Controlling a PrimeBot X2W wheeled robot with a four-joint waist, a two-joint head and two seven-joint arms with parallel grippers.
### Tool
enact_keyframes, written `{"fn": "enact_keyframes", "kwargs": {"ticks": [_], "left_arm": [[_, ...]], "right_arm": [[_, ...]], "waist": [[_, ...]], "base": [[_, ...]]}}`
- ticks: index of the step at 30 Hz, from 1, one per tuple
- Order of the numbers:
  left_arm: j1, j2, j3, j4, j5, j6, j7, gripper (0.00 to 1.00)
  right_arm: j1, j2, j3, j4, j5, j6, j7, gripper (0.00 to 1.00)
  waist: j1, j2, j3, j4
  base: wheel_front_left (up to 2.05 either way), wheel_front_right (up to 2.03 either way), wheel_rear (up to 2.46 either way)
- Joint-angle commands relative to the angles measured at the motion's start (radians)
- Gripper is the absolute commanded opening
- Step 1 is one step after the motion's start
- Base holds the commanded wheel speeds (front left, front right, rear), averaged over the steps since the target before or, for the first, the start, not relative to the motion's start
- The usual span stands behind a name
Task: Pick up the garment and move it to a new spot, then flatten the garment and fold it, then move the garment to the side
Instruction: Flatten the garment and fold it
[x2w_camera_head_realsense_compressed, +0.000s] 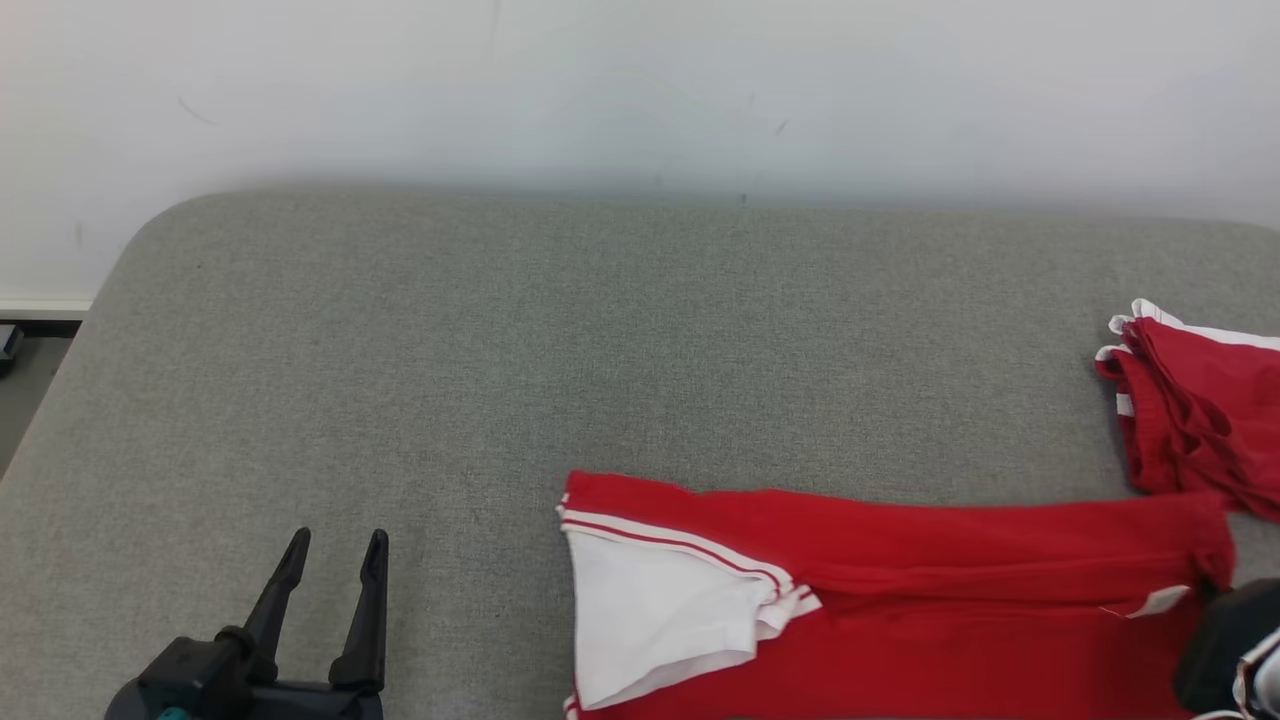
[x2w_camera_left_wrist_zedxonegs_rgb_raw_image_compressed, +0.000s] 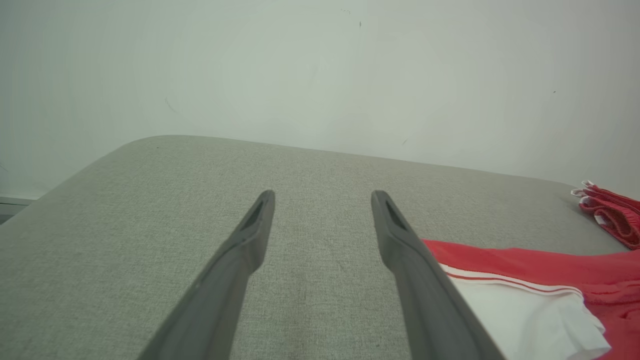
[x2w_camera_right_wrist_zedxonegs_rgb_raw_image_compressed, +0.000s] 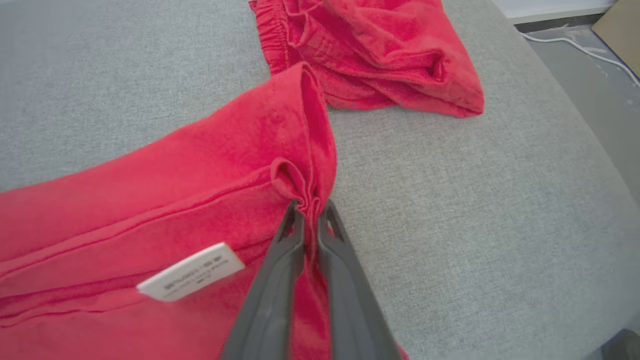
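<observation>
While the left tool (x2w_camera_head_realsense_compressed: 339, 540) stands at 7 o'clock in the head view with its two dark fingers spread wide and nothing between them, the right tool (x2w_camera_right_wrist_zedxonegs_rgb_raw_image_compressed: 311, 207) is clamped tight on a bunched edge of the red garment (x2w_camera_head_realsense_compressed: 950, 560), the cloth puckering into small folds at the fingertips. The garment, a red top with a white sleeve (x2w_camera_head_realsense_compressed: 650, 620) trimmed in red and white stripes, lies spread across the grey tabletop (x2w_camera_head_realsense_compressed: 400, 350) from 6 o'clock to 4 o'clock in the head view, its near part cut off by the bottom edge. The sleeve sits at the garment's left end. A small white label (x2w_camera_right_wrist_zedxonegs_rgb_raw_image_compressed: 192, 270) shows near the pinched edge, at 8 o'clock from the fingertips in the right wrist view. The left tool is well apart from the cloth, with the sleeve at 4 o'clock in its own wrist view. A second red piece (x2w_camera_head_realsense_compressed: 1200, 420) with white trim lies crumpled at 3 o'clock in the head view, close to the garment's far right corner; whether the two touch cannot be told. A pale wall (x2w_camera_head_realsense_compressed: 640, 90) runs behind the tabletop at 12 o'clock. In the right wrist view a white cable (x2w_camera_right_wrist_zedxonegs_rgb_raw_image_compressed: 575, 45) crosses the floor (x2w_camera_right_wrist_zedxonegs_rgb_raw_image_compressed: 615, 100) at 2 o'clock, beyond the tabletop's rounded edge.
</observation>
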Motion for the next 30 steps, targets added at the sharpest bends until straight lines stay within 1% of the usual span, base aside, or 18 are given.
{"fn": "enact_keyframes", "kwargs": {"ticks": [1, 7, 10, 11, 17, 18, 22, 25, 30], "left_arm": [[-0.006, 0.005, 0.004, -0.004, 0.007, -0.007, -0.005, 1.0], [-0.006, 0.004, 0.008, -0.006, 0.008, -0.007, -0.005, 1.0], [-0.008, 0.003, 0.008, -0.005, 0.01, -0.008, -0.005, 1.0], [-0.01, 0.002, 0.008, -0.005, 0.01, -0.008, -0.005, 1.0], [-0.006, 0.002, 0.0, 0.001, 0.01, -0.004, -0.005, 1.0], [-0.006, 0.002, 0.0, 0.001, 0.01, -0.004, -0.005, 1.0], [-0.001, 0.003, -0.003, 0.005, 0.009, -0.004, -0.005, 1.0], [0.001, 0.003, -0.004, 0.007, 0.008, -0.004, -0.005, 1.0], [0.0, 0.0, -0.008, 0.005, 0.007, -0.004, -0.005, 1.0]], "right_arm": [[0.018, -0.008, -0.023, -0.03, -0.012, -0.003, 0.02, 0.0], [0.066, -0.007, -0.091, -0.142, -0.021, -0.003, 0.078, 0.0], [0.075, -0.007, -0.095, -0.166, -0.015, -0.002, 0.11, 0.0], [0.09, -0.007, -0.084, -0.175, -0.003, -0.002, 0.137, 0.0], [0.132, -0.007, 0.022, -0.252, 0.065, -0.002, 0.198, 0.0], [0.132, -0.007, 0.022, -0.252, 0.065, -0.002, 0.198, 0.0], [0.156, -0.006, 0.142, -0.328, 0.161, -0.002, 0.255, 0.0], [0.171, -0.007, 0.225, -0.373, 0.211, -0.002, 0.283, 0.0], [0.155, -0.006, 0.322, -0.363, 0.242, -0.002, 0.286, 0.0]], "waist": [[-0.0001, -0.0002, 0.001, 0.001], [-0.0001, -0.0002, 0.006, -0.001], [-0.0001, -0.0002, 0.007, -0.002], [-0.0001, -0.0002, 0.006, -0.003], [-0.0001, -0.0002, -0.002, -0.004], [-0.0001, -0.0002, -0.002, -0.004], [-0.0001, -0.0002, -0.01, -0.001], [-0.0001, -0.0002, -0.015, 0.003], [-0.0001, -0.0002, -0.016, 0.012]], "base": [[0.0, 0.0, 0.0], [0.0, 0.0, 0.0], [0.0, 0.0, 0.0], [0.0, 0.0, 0.0], [0.0, 0.0, 0.0], [0.0, 0.0, 0.0], [0.0, 0.0, 0.0], [0.0, 0.0, 0.0], [0.0, 0.0, 0.0]]}}
